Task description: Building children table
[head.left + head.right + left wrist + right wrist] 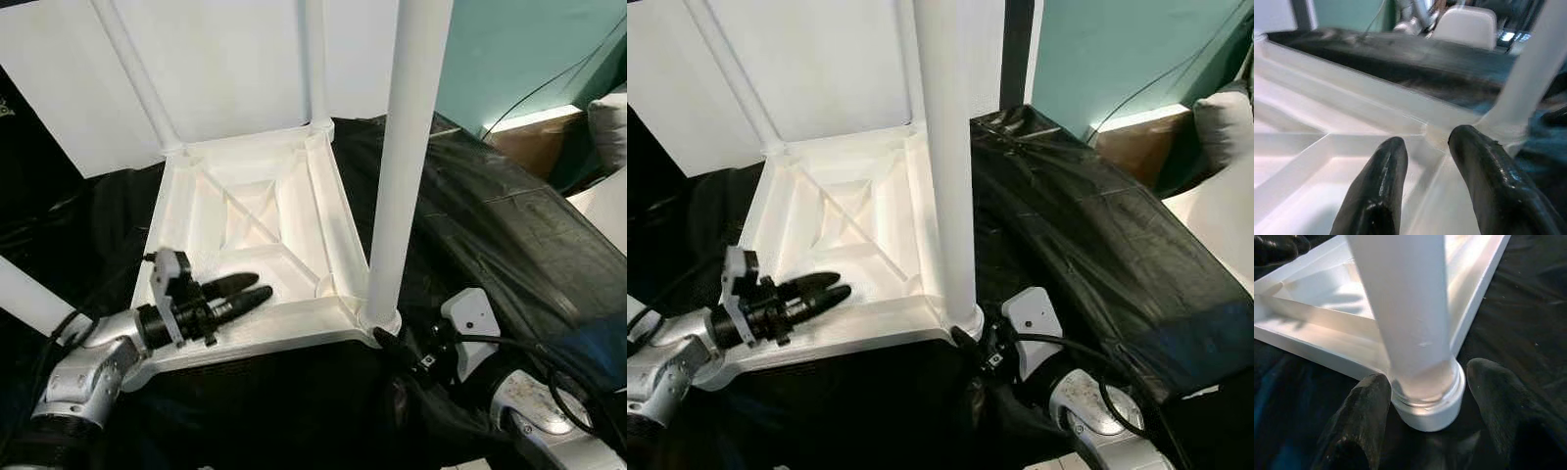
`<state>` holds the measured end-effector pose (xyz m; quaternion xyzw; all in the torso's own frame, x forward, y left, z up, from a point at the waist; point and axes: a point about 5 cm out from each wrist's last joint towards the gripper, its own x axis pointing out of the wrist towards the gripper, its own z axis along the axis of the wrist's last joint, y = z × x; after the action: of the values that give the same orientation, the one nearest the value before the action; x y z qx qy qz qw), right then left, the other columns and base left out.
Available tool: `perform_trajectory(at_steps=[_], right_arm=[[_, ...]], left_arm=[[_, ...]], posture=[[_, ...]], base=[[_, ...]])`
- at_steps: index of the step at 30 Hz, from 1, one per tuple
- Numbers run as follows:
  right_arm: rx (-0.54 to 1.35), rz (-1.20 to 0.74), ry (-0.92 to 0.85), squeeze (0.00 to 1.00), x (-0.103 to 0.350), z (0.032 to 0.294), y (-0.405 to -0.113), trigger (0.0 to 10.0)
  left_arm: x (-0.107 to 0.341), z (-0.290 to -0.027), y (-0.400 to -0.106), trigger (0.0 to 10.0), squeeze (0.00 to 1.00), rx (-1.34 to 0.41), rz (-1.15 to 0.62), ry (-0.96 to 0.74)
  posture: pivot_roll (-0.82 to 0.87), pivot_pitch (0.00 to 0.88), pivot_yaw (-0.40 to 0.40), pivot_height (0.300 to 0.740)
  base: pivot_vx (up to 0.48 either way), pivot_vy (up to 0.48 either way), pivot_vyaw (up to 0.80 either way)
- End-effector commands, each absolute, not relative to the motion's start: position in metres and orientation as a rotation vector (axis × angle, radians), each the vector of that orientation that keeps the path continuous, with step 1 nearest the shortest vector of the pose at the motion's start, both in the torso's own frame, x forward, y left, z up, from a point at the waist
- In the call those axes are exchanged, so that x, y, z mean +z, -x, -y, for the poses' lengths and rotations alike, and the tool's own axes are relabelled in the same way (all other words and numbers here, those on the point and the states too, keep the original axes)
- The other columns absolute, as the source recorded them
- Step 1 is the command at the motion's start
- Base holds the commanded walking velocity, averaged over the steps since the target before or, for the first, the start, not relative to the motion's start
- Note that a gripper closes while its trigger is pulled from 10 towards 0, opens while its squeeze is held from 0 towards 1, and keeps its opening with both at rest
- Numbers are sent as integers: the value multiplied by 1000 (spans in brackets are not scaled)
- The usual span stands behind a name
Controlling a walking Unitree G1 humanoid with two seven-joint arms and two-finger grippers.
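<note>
We see the white table upside down; our right gripper jaws sit apart around one leg, left gripper jaws apart.

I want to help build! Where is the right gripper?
The right gripper is at the table's near right corner, its fingers either side of the white leg base.

1. You get no readable text, label, brand, number or sign in any view.
2. White table top and its leg: plain, no print you can read.
3. Black sheet: plain, no markings.
4. Left hand and its wrist housing: no lettering legible to you.
</note>
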<state>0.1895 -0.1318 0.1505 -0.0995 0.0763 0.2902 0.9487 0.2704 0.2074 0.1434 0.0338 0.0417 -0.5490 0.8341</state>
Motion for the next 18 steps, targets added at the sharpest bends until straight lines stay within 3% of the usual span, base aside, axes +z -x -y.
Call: perform_trajectory(at_steps=[1,2,3,4,7,18], right_arm=[[599,-152,198,0,150,130,-189,10000],[598,-153,198,0,149,130,-190,10000],[598,-153,198,0,149,130,-190,10000],[596,-152,200,0,149,130,-190,10000],[594,-150,201,0,150,131,-191,10000],[574,-143,208,0,149,133,-193,10000]], left_arm=[[127,-217,-265,10000,0,-1169,-214,-198],[113,-223,-256,10000,0,-1225,-338,-294],[113,-223,-256,10000,0,-1225,-338,-294],[103,-228,-241,10000,0,-1318,-466,-313],[102,-228,-231,10000,0,-1384,-525,-268],[120,-218,-222,10000,0,-1533,-518,-101]], posture=[[-138,29,73,740],[-137,29,74,740],[-137,29,74,740],[-140,29,72,740],[-142,30,71,740],[-154,25,74,740]], base=[[0,0,0],[0,0,0],[0,0,0],[0,0,0],[0,0,0],[0,0,0]])
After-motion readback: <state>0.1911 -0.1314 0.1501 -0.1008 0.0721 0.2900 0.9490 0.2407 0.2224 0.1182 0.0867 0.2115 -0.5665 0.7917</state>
